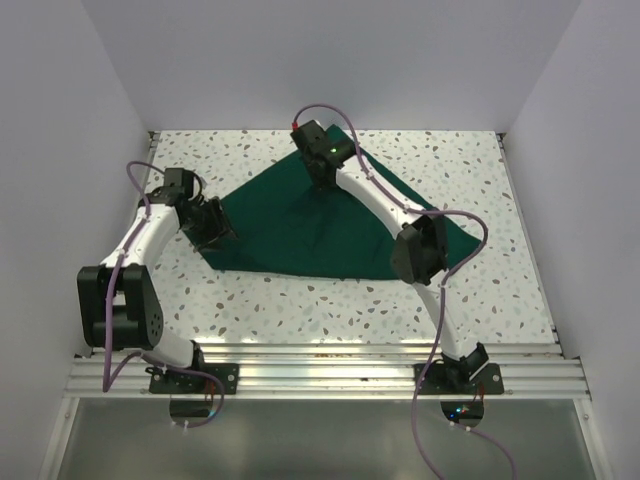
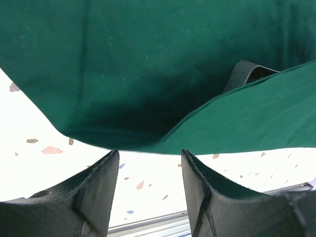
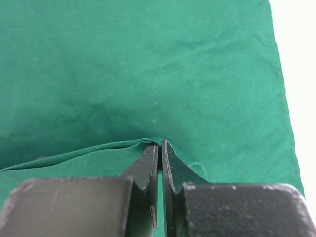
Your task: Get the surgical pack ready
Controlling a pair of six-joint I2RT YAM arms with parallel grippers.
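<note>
Two grippers meet the green drape (image 1: 290, 225) on the speckled tabletop (image 1: 300, 300) — right gripper (image 3: 159, 145) clamped tight on a raised fold, left gripper (image 2: 148, 158) parted and empty at its left edge.

There's the green drape (image 1: 300, 225), spread on the speckled table (image 1: 480, 180) in a rough triangle with its point toward the far side. The right gripper (image 1: 322, 178) is up over the drape's far part, its arm stretching across the drape's right half. The left gripper (image 1: 213, 228) sits right at the drape's left edge, raised above the table.
</note>
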